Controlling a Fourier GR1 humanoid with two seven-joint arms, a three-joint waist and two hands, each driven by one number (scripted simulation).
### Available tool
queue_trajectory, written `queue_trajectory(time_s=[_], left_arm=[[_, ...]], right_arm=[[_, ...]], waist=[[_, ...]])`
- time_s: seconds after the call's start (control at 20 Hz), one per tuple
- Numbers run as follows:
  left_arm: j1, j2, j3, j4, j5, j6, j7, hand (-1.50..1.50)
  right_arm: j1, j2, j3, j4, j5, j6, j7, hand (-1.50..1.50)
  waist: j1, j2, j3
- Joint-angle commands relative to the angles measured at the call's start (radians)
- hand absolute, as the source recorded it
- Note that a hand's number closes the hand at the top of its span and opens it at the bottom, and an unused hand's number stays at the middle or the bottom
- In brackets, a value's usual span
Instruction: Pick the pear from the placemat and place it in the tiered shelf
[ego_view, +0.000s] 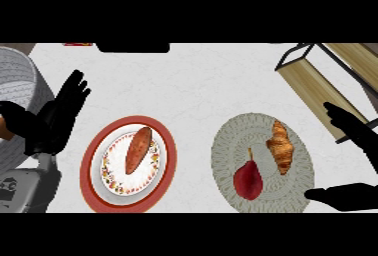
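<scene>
A dark red pear (249, 180) lies on the round grey placemat (235, 145), near its lower left, stem pointing up. A croissant (280, 147) lies beside it on the same mat. The wooden tiered shelf (325, 80) with a black frame stands at the upper right. My right hand (353, 165) is open at the mat's right edge, fingers above and thumb below, apart from the pear. My left hand (52, 117) rests open at the far left, fingers up.
A sweet potato (138, 150) lies on a white patterned plate (111, 170) ringed in red, left of the mat. A grey woven basket (18, 75) stands at the upper left. A dark object (133, 47) sits at the counter's far edge.
</scene>
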Motion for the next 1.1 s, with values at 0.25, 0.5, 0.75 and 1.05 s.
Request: queue_trajectory(time_s=[0.25, 0.5, 0.75, 1.05], left_arm=[[-0.051, -0.034, -0.027, 0.02, -0.016, 0.006, 0.015, 0.0], [-0.048, -0.023, 0.003, 0.031, -0.016, -0.007, -0.001, 0.0], [-0.056, -0.006, 0.035, 0.077, -0.005, -0.036, -0.037, 0.0], [0.007, -0.01, 0.012, -0.032, -0.019, -0.017, 0.028, 0.0]], right_arm=[[-0.242, -0.119, 0.257, -0.09, 0.28, 0.125, 0.535, -1.5], [-0.405, 0.103, 0.442, -0.013, 0.401, 0.148, 0.742, -1.5], [-0.471, 0.187, 0.529, 0.129, 0.435, 0.22, 0.811, -1.5], [-0.472, 0.176, 0.515, 0.172, 0.423, 0.28, 0.845, -1.5]], waist=[[0.035, 0.008, 0.003], [0.019, 0.004, 0.005], [0.016, 0.007, 0.004], [0.011, -0.001, 0.006]])
